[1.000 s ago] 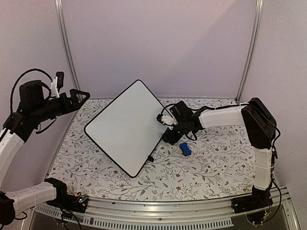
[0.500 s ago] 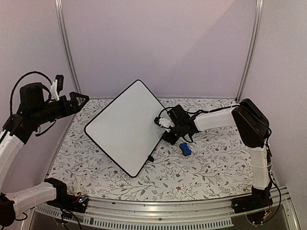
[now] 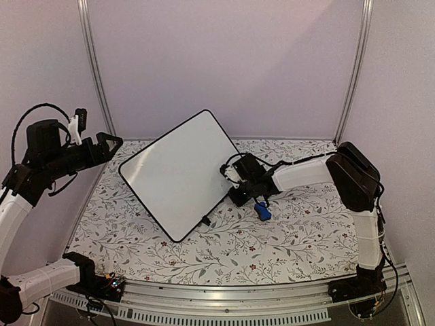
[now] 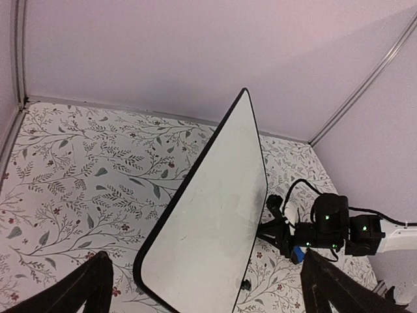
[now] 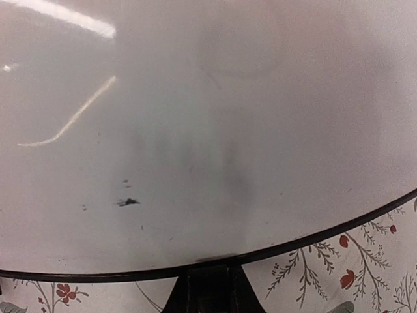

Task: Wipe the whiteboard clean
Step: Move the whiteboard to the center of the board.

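Your whiteboard (image 3: 175, 173) sits left of centre on the table, turned corner-on and tipped up, its far corner raised towards the back wall (image 3: 224, 61) and its near edge low. One small black foot (image 3: 204, 221) shows at its lower right rim. In the right wrist view the white face is nearly clean: a few small black flecks (image 5: 127, 201) and a faint grey smear (image 5: 231, 173) remain, with a bright streak of light reflected across it.

Your right gripper (image 3: 232, 185) is clamped on the board's right rim; its dark fingers (image 5: 205, 290) meet the black edge at the bottom of that view. Just beside it, on the cloth, lies a small blue eraser (image 3: 262, 211).

Your left gripper (image 3: 112, 144) hangs above the table's left edge, well apart from the board, jaws spread wide and holding nothing.

The table wears a white cloth (image 3: 292, 238) printed with leafy sprigs and small red flowers. Plain lilac walls enclose it, with metal posts (image 3: 92, 61) in the back corners and a metal rail (image 3: 224, 299) along the near edge.
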You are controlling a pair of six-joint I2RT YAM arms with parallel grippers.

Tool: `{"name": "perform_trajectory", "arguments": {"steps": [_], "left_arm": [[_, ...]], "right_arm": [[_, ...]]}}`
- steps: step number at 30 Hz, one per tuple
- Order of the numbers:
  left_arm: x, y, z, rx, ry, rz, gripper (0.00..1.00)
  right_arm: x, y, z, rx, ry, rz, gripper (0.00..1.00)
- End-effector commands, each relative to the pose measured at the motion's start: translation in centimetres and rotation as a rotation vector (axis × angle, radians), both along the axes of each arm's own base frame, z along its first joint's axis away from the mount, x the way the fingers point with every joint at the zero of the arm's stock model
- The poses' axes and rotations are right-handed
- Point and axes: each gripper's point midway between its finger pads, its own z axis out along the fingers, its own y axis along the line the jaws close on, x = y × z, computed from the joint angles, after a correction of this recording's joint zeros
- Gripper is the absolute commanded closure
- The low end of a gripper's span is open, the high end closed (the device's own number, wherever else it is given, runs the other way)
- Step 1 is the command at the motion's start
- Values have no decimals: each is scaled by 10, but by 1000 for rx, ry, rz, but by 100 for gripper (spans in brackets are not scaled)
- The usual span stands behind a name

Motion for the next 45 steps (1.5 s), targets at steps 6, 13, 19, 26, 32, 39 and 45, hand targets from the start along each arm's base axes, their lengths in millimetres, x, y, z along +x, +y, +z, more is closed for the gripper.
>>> {"name": "perform_trajectory", "arguments": {"steps": [6,13,19,26,32,39,45], "left_arm": [[-3,8,2,18,-8,36,0],[-4,10,-1,20,-2,49,0],[-5,10,-3,15,-5,48,0],[-7,11,-7,23,-4,49,0],[-9,11,-14,33,-19,38,0],[-18,5,-26,36,-73,-15,0],[-27,5,-42,55,-119,-34,0]], "right_arm": [[54,-87,-9,-50,-37,-644,100],[63,-114,-1,-13,-70,-870,100],[65,-117,-1,12,-74,-934,91],[54,-117,9,58,-54,-902,23],[24,-122,51,143,-46,-838,1],[-28,-151,138,277,-120,-754,1],[-64,-214,189,283,-286,-819,1]]}}
